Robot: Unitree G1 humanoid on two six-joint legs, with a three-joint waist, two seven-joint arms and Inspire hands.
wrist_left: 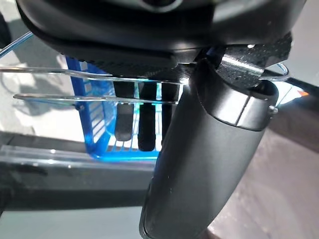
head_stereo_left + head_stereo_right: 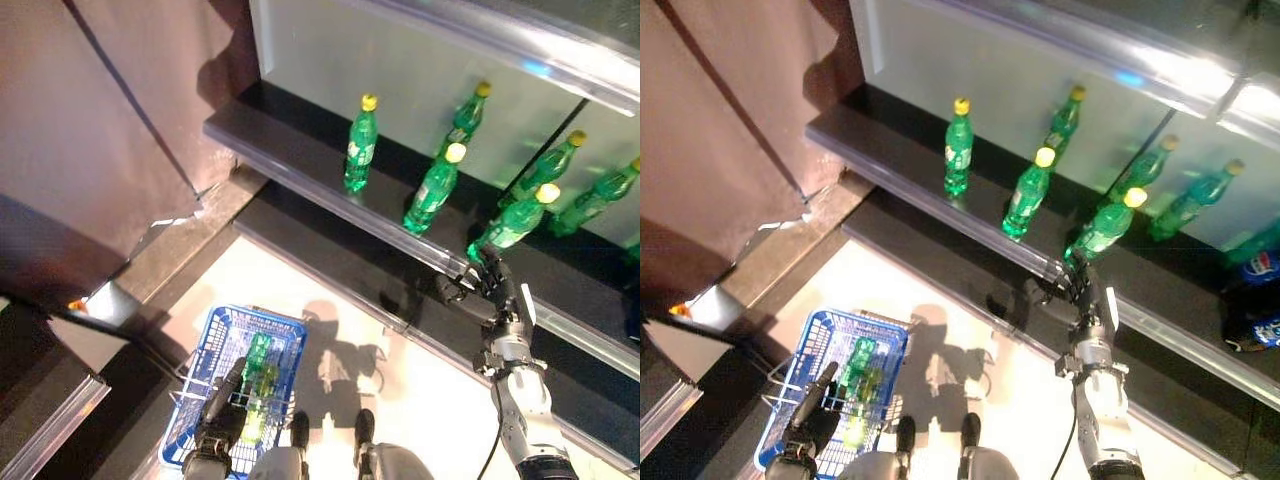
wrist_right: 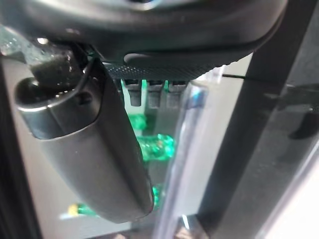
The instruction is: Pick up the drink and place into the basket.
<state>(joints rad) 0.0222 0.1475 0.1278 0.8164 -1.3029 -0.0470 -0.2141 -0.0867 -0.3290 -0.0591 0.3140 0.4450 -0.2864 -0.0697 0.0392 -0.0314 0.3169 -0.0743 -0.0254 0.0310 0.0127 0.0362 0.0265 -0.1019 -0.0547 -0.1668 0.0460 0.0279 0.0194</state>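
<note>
Two bottles [image 2: 257,372] already lie in the basket [image 2: 290,335], handle gripped by left hand [image 2: 222,410]; right hand [image 2: 492,283], fingers uncurled, reaches the shelf-edge drink [image 2: 510,227], not yet grasped.

On the shelf [image 2: 300,150], three bottles stand along the front edge: one [image 2: 360,145] toward the left end stands alone with bare shelf on either side, the middle one [image 2: 434,190] has a gap to each neighbour, and the right hand [image 2: 490,285] is at the base of the tilted third [image 2: 512,225]. The back wall rises just behind them. The basket [image 2: 205,350] held above the floor is open at the top, though bottles [image 2: 256,385] lie inside and the left hand [image 2: 225,410] sits at its near rim.
</note>
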